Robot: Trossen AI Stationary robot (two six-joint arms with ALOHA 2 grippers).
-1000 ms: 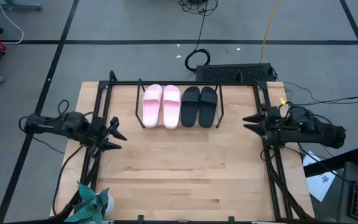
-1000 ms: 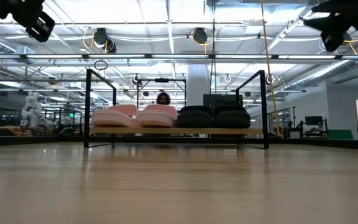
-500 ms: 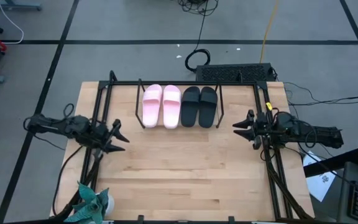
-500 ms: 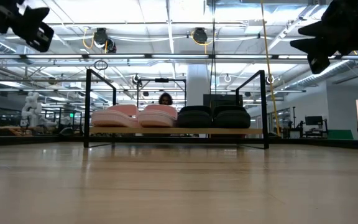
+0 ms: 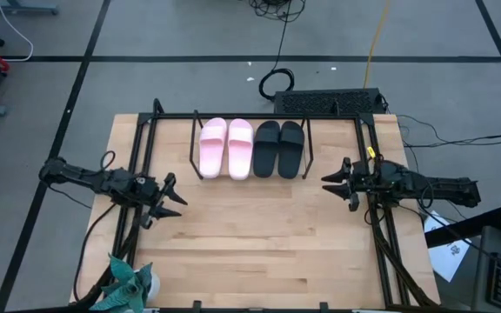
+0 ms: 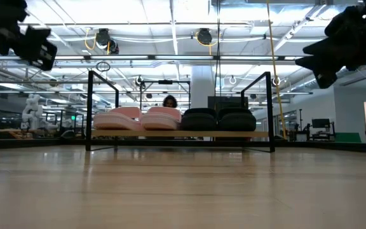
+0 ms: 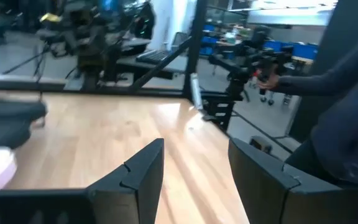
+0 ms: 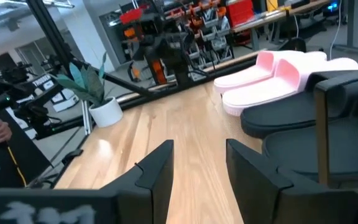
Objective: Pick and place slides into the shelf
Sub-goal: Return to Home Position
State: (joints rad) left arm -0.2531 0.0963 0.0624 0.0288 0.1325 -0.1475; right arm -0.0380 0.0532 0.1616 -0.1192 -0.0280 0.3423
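1. Shelf [image 5: 192, 155]: stands at the middle of the counter's [image 5: 259, 248] far edge. All four slides are on its board, in one row, side by side.
2. Row order, from the counter's left edge toward its right: outer pink slide [image 5: 213, 148], inner pink slide [image 5: 240, 148], inner black slide [image 5: 267, 148], outer black slide [image 5: 291, 148]. Neighbours touch or nearly touch. The low view shows the same row level on the board.
3. Left gripper [image 5: 174, 193]: above the counter at its left edge, well apart from the shelf, pointing inward. Fingers [image 7: 138, 177] apart, nothing between them.
4. Right gripper [image 5: 329, 182]: above the counter near its right edge, beside the shelf's right end, not touching it. Fingers [image 8: 157, 171] apart, nothing between them.
5. Potted plant [image 5: 127, 283]: at the near left corner.
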